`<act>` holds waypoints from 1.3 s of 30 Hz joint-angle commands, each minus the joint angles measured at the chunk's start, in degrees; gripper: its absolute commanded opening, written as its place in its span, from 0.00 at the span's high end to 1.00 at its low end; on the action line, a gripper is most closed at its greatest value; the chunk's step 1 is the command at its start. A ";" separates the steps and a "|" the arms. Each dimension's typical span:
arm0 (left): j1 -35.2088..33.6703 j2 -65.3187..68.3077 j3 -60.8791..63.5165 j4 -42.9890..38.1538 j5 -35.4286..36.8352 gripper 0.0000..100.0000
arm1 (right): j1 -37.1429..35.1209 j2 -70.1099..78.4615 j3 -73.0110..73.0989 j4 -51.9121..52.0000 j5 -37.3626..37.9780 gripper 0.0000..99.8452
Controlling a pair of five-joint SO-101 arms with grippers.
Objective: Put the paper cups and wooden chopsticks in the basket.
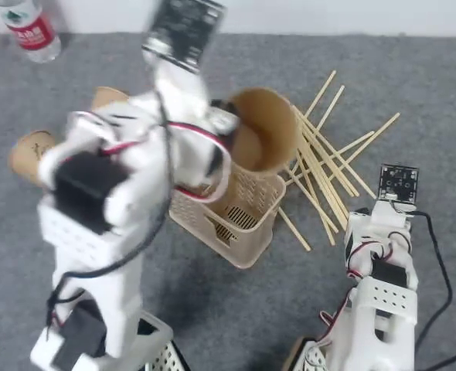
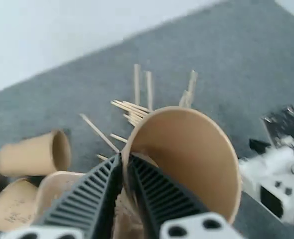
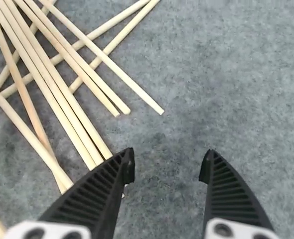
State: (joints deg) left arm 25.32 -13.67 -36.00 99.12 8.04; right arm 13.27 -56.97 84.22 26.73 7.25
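Observation:
My left gripper (image 2: 125,167) is shut on the rim of a brown paper cup (image 2: 192,149). It holds that cup (image 1: 263,139) tilted, mouth sideways, just over the far rim of the beige slotted basket (image 1: 239,220). Other paper cups lie on the carpet at the left (image 1: 31,151) and behind the arm (image 1: 108,97); the left wrist view has them (image 2: 35,154) beside the held cup. Wooden chopsticks (image 1: 328,166) lie scattered to the right of the basket. My right gripper (image 3: 167,169) hangs open over bare carpet, right next to the ends of the chopsticks (image 3: 62,89).
A plastic bottle with a red label (image 1: 31,27) lies at the far left corner. Grey carpet covers the table. The right arm (image 1: 382,263) stands at the near right, close to the chopstick pile. A white wall runs along the back edge.

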 commanded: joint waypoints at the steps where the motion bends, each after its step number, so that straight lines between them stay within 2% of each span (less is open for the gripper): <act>1: 1.49 0.09 2.77 1.41 0.97 0.99 | -0.40 -1.36 -0.62 -1.19 -0.35 0.78; 11: 0.97 -2.11 14.73 1.58 2.46 0.99 | -0.40 -1.36 -0.70 -1.27 -0.35 0.78; 17: 5.54 -9.14 16.40 1.58 2.46 0.99 | -0.40 -1.01 -0.53 -2.68 -0.35 0.78; 22: 6.07 -13.27 22.90 1.58 2.37 0.99 | -0.40 -1.01 -0.53 -2.68 -0.35 0.78; 31: -2.29 -12.04 27.82 1.49 2.11 0.99 | -0.40 -1.01 -0.53 -2.42 -0.35 0.78; 39: -2.90 -7.03 28.09 0.88 2.11 0.99 | -0.40 -1.01 -0.53 -2.24 -0.35 0.78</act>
State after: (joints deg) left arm 22.77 -22.20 -7.43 99.38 9.98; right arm 13.27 -56.97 84.22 25.14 7.25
